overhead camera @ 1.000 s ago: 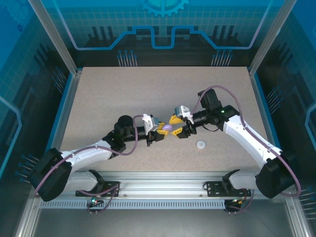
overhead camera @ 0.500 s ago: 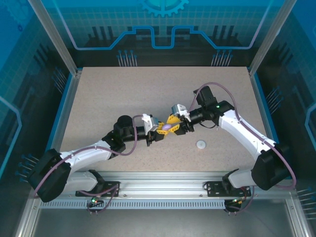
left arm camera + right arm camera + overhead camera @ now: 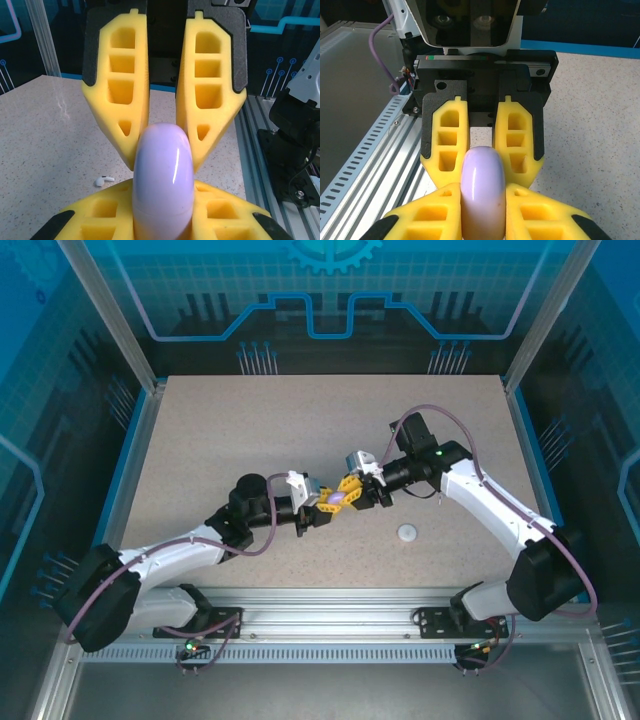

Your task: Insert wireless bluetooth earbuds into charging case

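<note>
The table point(image 3: 200, 440) has a wide bare surface to the left of both jaws, as far as its blue left edge, and also much bare surface behind them toward the far wall. The left gripper point(image 3: 326, 503) reaches in from the left, over the middle of the table, with its arm stretched low. Its jaws are only a little apart and they clamp the purple charging case point(image 3: 340, 498) between them. In the left wrist view the case point(image 3: 162, 180) shows its narrow rounded edge, and this gripper's own yellow fingers point(image 3: 95, 222) press on both its sides at the bottom.

Directly to the right, the right gripper point(image 3: 351, 493) meets the left one tip to tip. Its jaws are also narrow. Their fingers point(image 3: 122, 100) touch the same case from the opposite end, one on each side, so both grippers grasp the case together and it is held above the table.

A white earbud point(image 3: 105, 180) lies on the table below the jaws and a little to the side, touching nothing. To the right of the right jaws and closer to the arm bases, a white round disc point(image 3: 407, 533) lies alone, near them but apart. Past it the surface is bare up to the right edge.
</note>
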`<control>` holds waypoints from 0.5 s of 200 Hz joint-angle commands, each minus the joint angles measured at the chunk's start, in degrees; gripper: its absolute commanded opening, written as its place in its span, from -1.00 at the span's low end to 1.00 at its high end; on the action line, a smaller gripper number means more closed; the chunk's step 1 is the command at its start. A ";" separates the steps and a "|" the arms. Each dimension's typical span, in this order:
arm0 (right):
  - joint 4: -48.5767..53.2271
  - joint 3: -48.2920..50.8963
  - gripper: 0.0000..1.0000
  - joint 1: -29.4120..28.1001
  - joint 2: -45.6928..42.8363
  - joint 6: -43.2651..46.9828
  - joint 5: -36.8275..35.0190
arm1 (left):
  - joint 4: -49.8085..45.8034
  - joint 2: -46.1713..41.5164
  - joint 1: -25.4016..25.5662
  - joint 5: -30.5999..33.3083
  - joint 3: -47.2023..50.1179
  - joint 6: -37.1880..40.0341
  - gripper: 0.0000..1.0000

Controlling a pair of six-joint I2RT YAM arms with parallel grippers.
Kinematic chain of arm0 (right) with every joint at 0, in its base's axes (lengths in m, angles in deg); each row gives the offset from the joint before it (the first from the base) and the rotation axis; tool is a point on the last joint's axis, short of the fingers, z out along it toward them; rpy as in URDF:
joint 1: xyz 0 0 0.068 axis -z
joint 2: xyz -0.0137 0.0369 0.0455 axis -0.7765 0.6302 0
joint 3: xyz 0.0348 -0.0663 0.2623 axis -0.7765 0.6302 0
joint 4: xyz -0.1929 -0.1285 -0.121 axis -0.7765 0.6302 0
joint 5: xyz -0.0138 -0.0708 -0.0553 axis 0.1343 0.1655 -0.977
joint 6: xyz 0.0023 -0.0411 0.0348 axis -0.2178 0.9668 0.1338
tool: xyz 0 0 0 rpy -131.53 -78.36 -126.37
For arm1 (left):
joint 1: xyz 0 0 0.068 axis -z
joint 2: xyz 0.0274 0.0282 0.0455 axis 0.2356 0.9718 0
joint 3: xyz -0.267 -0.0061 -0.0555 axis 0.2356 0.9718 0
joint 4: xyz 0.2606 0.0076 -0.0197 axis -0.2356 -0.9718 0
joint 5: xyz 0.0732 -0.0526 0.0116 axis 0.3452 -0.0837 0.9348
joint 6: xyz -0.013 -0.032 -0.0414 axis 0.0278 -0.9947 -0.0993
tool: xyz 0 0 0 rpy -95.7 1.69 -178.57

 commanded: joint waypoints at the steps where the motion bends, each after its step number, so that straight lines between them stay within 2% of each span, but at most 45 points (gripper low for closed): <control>1: 2.32 -1.58 -0.60 -0.96 0.70 1.50 1.70 | 0.76 -1.48 0.43 -1.00 -0.79 1.29 -0.76; 22: 2.44 -1.79 -0.61 -0.92 0.61 1.59 1.33 | 0.67 -1.66 0.42 -0.73 -0.70 1.22 -0.71; 37: 2.62 -2.10 -0.64 -0.96 0.64 1.44 1.22 | 0.38 -1.66 0.47 -0.51 -0.61 1.19 -0.58; 51: 2.84 -2.23 -0.65 -0.96 0.61 1.42 1.18 | 0.39 -1.82 0.33 0.10 -0.31 1.30 -0.33; 69: 3.12 -2.19 -0.66 -0.81 0.53 1.42 0.76 | 0.39 -2.39 0.41 1.18 0.21 1.26 0.17; 100: 3.03 -1.79 -0.66 -0.27 0.17 0.82 0.43 | -2.17 -3.80 0.37 2.61 0.54 2.03 0.40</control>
